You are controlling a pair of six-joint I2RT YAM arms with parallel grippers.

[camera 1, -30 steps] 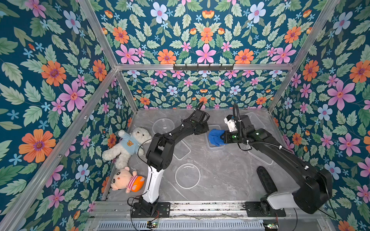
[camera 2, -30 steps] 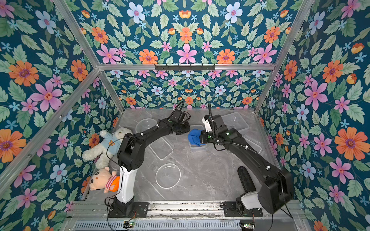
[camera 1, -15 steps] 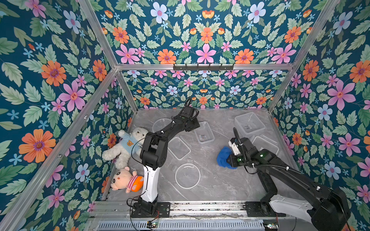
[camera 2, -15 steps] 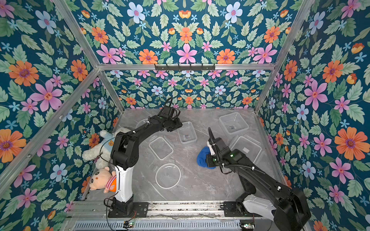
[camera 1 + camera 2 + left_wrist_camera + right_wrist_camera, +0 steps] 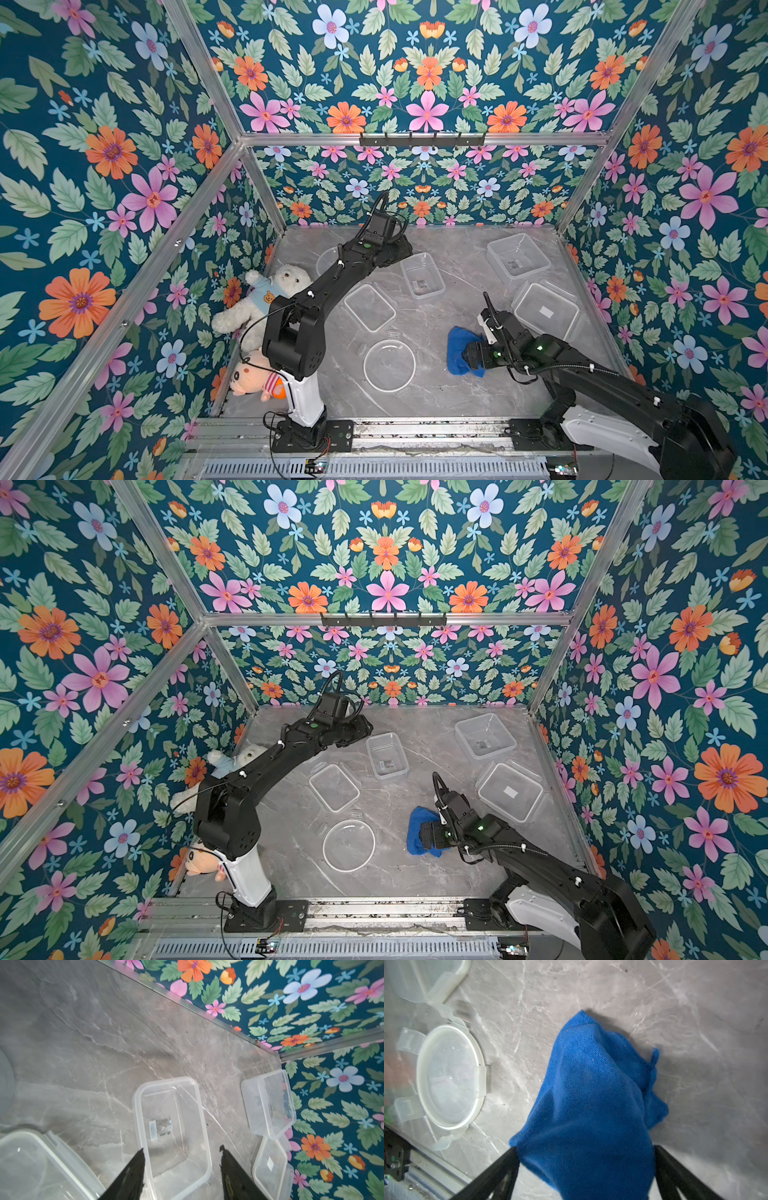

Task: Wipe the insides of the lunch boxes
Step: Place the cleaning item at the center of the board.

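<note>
Three clear lunch boxes stand on the grey table. The large square one is at the back right and the small rectangular one at the back middle. The round one is mostly hidden behind my left arm. My left gripper is open, with its fingers well above the table near the small box. A crumpled blue cloth lies on the table at the front right. My right gripper stands wide open over it, with the cloth between its fingers.
Three flat lids lie on the table: a rectangular one, a round one and a large square one. A white teddy bear and a doll lie along the left wall. Flowered walls close in three sides.
A second ago my right gripper held the cloth in the small box and my left gripper held that box. The right arm carried the cloth to the front right and opened. The left opened and drew back.
</note>
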